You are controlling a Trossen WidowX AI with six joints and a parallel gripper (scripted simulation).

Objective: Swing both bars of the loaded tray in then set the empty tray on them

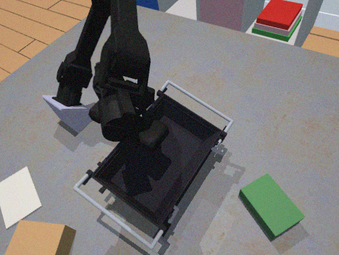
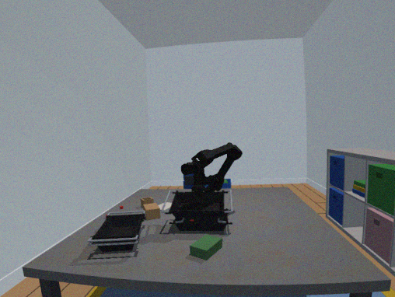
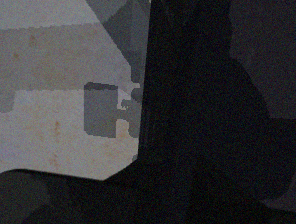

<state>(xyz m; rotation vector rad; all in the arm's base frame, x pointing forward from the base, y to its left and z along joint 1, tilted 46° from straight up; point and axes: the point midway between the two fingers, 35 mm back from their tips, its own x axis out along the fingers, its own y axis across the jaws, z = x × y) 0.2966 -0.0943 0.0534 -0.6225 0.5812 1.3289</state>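
My gripper (image 1: 145, 114) (image 2: 197, 190) is shut on the long wall of a black plastic tray (image 1: 197, 121) (image 2: 198, 205). It holds the tray a little above the table, and the tray's shadow falls under it. The tray's two white wire bars (image 1: 200, 101) (image 1: 110, 213) stick out over its ends. I see no blocks in it. In the wrist view the tray's dark wall (image 3: 200, 110) fills the right side. A second black tray (image 2: 117, 230) stands on the table far to the left. Pale bars (image 2: 113, 239) lie across it, and its load is too small to make out.
A green block (image 1: 271, 204) (image 2: 206, 246) lies near the held tray. Tan boxes (image 1: 37, 238) (image 2: 152, 211) and a white sheet (image 1: 18, 197) lie on its other side. The arm's base (image 1: 68, 111) stands behind. A shelf with coloured bins (image 2: 361, 194) is off the table to the right.
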